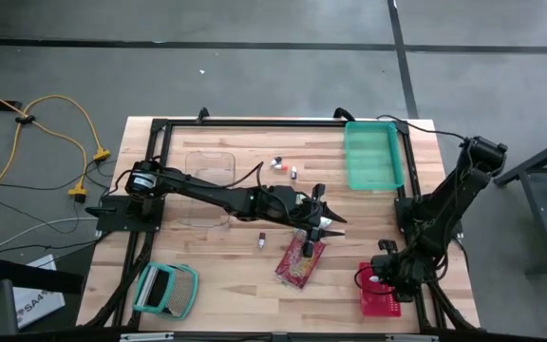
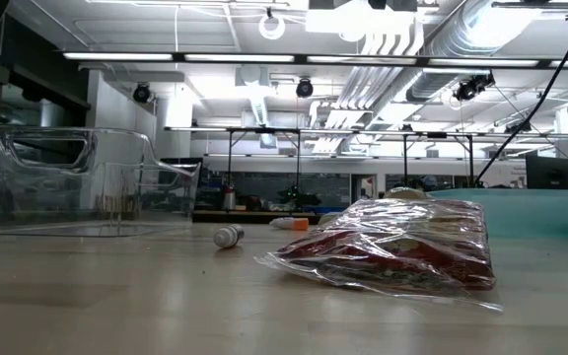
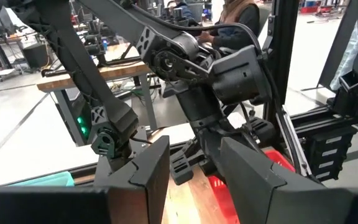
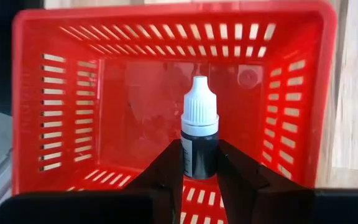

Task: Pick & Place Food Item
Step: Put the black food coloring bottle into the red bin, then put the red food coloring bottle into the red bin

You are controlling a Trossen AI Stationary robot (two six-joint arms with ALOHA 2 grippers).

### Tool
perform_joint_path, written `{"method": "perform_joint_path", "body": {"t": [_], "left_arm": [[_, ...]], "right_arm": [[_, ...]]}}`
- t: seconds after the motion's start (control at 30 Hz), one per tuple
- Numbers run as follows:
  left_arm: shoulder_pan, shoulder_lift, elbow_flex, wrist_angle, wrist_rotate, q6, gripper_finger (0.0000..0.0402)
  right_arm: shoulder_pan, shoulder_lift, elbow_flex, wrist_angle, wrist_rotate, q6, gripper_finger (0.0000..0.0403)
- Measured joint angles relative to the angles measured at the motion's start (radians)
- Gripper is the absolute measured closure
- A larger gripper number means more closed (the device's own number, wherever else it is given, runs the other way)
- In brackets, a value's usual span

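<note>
**Dropper bottle held over the red basket**

The right end effector (image 4: 199, 163) is closed on a small dark dropper bottle (image 4: 199, 137) with a white cap, its fingers pressing the bottle's two sides and holding it on its side directly above the open red basket (image 4: 61, 93). That basket sits at the near right corner of the wooden tabletop (image 1: 226, 275).

The left end effector (image 1: 323, 221) reaches toward the tabletop's middle, its fingers parted and holding nothing, well above the table. Other small bottles (image 1: 283, 166) lie scattered between a clear bin (image 2: 77, 182) and a green tray (image 1: 372, 155).
</note>
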Motion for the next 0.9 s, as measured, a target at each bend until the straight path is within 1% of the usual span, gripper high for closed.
{"method": "perform_joint_path", "body": {"t": [0.23, 0.43, 0.63, 0.9], "left_arm": [[0.000, 0.000, 0.000, 0.000, 0.000, 0.000, 0.0261], [0.000, 0.000, 0.000, 0.000, 0.000, -0.004, 0.0261], [0.000, 0.000, 0.000, 0.000, 0.000, -0.005, 0.0261], [0.000, 0.000, 0.000, 0.000, 0.000, -0.007, 0.0261]], "right_arm": [[0.000, 0.001, 0.000, 0.000, 0.001, 0.006, 0.0331], [0.000, 0.001, 0.000, 0.001, 0.026, 0.013, 0.0303], [0.000, 0.001, 0.000, 0.002, 0.028, 0.013, 0.0274], [0.000, 0.001, 0.000, 0.020, 0.023, 0.013, 0.0270]]}}
